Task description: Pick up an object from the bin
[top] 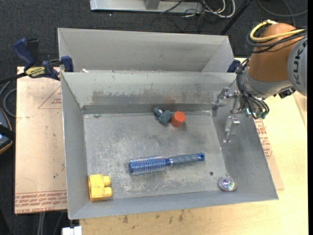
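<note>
Four loose bits: brush, yellow block, orange-grey piece, shiny disc
Gripper: spread apart, empty, by the bin's right wall
Disc: below it
Brush: down-left of it

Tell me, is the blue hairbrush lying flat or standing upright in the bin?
Lying flat: the blue hairbrush rests lengthwise on the floor of the bin, handle toward the view's right.

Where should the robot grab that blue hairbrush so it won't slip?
By the slim handle of the blue hairbrush, coming straight down from above and squeezing across its narrow width. It lies flat with bare bin floor on both sides; the bristly head is wider and probably harder to pinch.
</note>
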